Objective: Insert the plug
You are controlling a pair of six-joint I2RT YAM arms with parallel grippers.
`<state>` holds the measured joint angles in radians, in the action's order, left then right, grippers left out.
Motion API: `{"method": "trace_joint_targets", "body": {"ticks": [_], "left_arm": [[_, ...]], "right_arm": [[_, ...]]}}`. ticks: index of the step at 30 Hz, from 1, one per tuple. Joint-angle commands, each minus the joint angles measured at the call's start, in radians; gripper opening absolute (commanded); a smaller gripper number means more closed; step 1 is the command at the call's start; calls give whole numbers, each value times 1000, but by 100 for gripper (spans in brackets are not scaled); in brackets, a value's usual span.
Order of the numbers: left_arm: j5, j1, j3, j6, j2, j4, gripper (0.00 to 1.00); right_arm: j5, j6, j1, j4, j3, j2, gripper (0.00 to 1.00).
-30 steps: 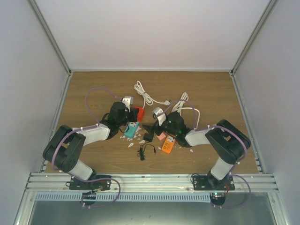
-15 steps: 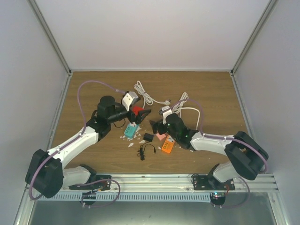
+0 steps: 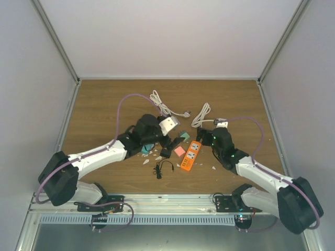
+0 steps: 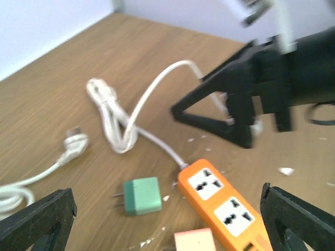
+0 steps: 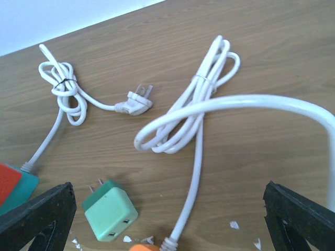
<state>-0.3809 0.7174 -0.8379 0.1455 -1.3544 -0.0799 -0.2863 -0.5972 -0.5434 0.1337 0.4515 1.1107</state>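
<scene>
A small green plug point(image 3: 185, 135) lies flat on the wooden table, prongs pointing left in the left wrist view point(image 4: 142, 195) and up-left in the right wrist view point(image 5: 110, 210). Just right of it lies the orange power strip point(image 3: 191, 155) point(image 4: 225, 209), sockets facing up, its white cord point(image 5: 193, 120) coiled behind. My left gripper point(image 3: 168, 142) point(image 4: 167, 230) is open, just left of the plug. My right gripper point(image 3: 205, 137) point(image 5: 167, 225) is open too, just right of the plug and above the strip's cord end. Neither holds anything.
A pink adapter point(image 3: 179, 151) and a black adapter point(image 3: 166, 152) with its thin cable point(image 3: 162, 168) lie near the strip. A teal strip point(image 3: 146, 149) sits partly under the left arm. A second white cord point(image 3: 159, 102) lies farther back. White scraps litter the wood.
The left gripper has opened and the left arm has swung right toward the centre. The right arm has pulled back to the right, uncovering the orange strip and the green plug.
</scene>
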Motion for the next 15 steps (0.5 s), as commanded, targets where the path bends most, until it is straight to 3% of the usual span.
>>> {"method": "trace_joint_targets", "body": {"ticks": [1, 4, 7, 15], "left_arm": [[686, 158, 20, -104, -85, -3, 99], [844, 220, 29, -139, -171, 26, 99], [913, 273, 2, -182, -250, 68, 99], [867, 301, 38, -259, -263, 72, 96]], "right_arm": [[37, -68, 30, 16, -62, -77, 100], [63, -60, 33, 28, -72, -71, 100], [108, -50, 33, 47, -76, -64, 100], [115, -28, 33, 42, -83, -112, 99]]}}
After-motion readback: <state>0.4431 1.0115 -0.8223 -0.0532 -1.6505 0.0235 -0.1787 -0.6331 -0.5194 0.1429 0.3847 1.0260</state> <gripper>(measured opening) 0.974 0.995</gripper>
